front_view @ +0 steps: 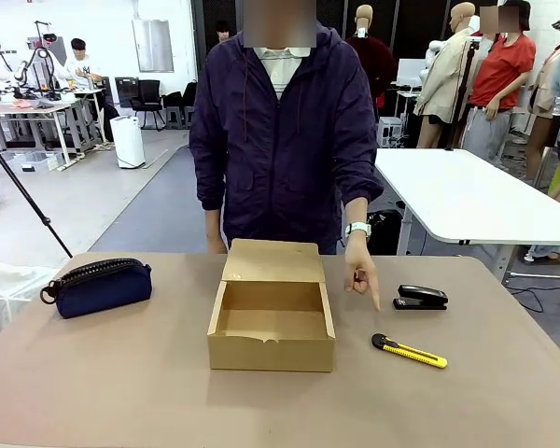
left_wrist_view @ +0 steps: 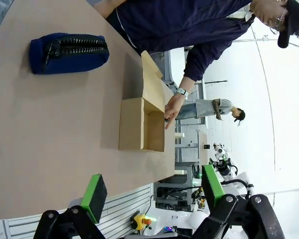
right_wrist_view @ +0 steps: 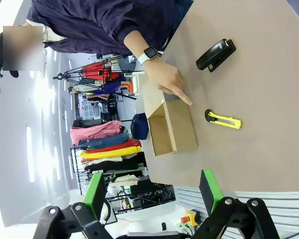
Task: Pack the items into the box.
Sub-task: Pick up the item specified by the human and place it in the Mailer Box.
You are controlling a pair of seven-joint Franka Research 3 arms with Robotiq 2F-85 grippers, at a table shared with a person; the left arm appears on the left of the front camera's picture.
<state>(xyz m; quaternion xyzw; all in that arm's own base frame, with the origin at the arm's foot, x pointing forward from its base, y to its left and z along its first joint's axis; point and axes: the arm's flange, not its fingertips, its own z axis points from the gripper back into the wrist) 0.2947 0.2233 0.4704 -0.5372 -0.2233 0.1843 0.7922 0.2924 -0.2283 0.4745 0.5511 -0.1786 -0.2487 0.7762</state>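
Knife (front_view: 409, 351) lies right of box (front_view: 272, 350), near person's pointing hand (front_view: 362, 275). Light, stiff, slim, probably slippery, so pinch across middle of yellow body.
Pouch (front_view: 103, 286) lies left of box. Soft, squashy, so grab mid-body.
Box open.
Left gripper (left_wrist_view: 152, 180), right gripper (right_wrist_view: 152, 185): fingers apart, empty.

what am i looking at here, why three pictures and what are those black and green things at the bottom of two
These are three cameras on one two-armed robot at the same moment. The first looks across the table from the robot's side at a person standing opposite. The other two sit on the robot's wrists, so the scene appears sideways; the black-and-green claws are the left gripper and right gripper, both open and holding nothing. On the table lie an open cardboard box, a navy pouch, a yellow utility knife and a black stapler. The person's hand points down at the table near the knife.
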